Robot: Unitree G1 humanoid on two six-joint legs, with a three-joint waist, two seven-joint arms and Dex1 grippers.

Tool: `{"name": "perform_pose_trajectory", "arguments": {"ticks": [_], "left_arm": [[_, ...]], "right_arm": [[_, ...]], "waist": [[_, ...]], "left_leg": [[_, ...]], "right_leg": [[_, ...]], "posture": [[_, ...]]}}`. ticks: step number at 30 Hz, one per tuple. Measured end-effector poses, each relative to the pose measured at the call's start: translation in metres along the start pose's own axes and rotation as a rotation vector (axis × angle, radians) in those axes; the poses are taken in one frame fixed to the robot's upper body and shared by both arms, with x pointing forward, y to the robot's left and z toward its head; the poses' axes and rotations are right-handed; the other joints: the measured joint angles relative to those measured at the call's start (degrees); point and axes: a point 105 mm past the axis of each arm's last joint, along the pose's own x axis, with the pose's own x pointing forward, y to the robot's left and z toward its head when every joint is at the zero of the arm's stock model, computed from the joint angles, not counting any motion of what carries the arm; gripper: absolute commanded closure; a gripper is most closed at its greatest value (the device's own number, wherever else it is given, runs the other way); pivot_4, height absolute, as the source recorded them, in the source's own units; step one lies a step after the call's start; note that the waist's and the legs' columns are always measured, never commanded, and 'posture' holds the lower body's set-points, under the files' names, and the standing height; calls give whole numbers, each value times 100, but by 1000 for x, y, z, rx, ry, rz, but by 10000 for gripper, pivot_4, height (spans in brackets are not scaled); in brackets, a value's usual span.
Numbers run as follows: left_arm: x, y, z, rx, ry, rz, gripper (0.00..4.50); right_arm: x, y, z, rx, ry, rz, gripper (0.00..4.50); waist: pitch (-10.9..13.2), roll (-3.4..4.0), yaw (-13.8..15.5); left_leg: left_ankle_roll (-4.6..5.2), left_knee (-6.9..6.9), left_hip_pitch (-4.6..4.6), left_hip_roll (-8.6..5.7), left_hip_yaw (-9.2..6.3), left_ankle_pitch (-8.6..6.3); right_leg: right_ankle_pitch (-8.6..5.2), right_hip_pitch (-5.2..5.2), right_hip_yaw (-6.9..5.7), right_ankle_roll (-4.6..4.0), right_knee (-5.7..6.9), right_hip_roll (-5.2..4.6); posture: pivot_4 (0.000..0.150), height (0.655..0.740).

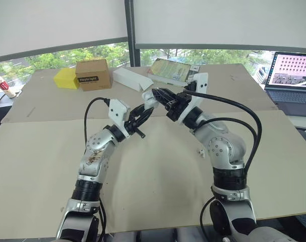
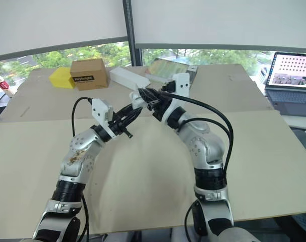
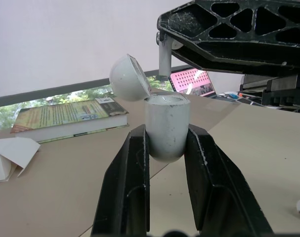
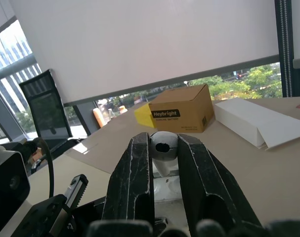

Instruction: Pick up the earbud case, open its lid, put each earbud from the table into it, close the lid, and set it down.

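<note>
Earbud case (image 3: pixel 165 123), lid open, clamped in your left pincer (image 3: pixel 167 132); right pincer (image 4: pixel 163 140) above it pinches a half-hidden earbud (image 4: pixel 163 146).

Both arms are silver-grey metal with rounded joint housings and black ribbed collars near the bottom of the frame. The left arm (image 1: pixel 95 154) has brownish scuffs on its elbow housing and one thin black cable (image 1: pixel 85 123) looping to a white angular wrist block (image 1: pixel 118 113); the right arm (image 1: pixel 226 151) carries two thicker black cables (image 1: pixel 243 109). The left tool (image 3: pixel 167 132) and right tool (image 4: pixel 163 140) have black wedge-shaped fingers (image 3: pixel 132 187) with scuffed, whitish edges.
</note>
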Motion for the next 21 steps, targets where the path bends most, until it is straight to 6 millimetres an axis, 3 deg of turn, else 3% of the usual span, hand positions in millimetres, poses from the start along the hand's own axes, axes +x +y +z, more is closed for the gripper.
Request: {"name": "perform_pose_trajectory", "arguments": {"ticks": [10,21], "left_arm": [[1,-2,-1,2,4,-8,39983],[0,-4,-4,5,20,-17,39983]], "right_arm": [[3,15,-8,11,43,57,41697],[0,11,-11,-42,75,48,41697]], "waist": [[0,0,11],[0,0,6]], "left_leg": [[4,1,0,0,0,-2],[13,1,0,0,1,-8]], "right_leg": [[0,1,1,0,0,-1],[0,0,1,0,-1,0]], "posture": [[1500,7400],[1500,7400]]}}
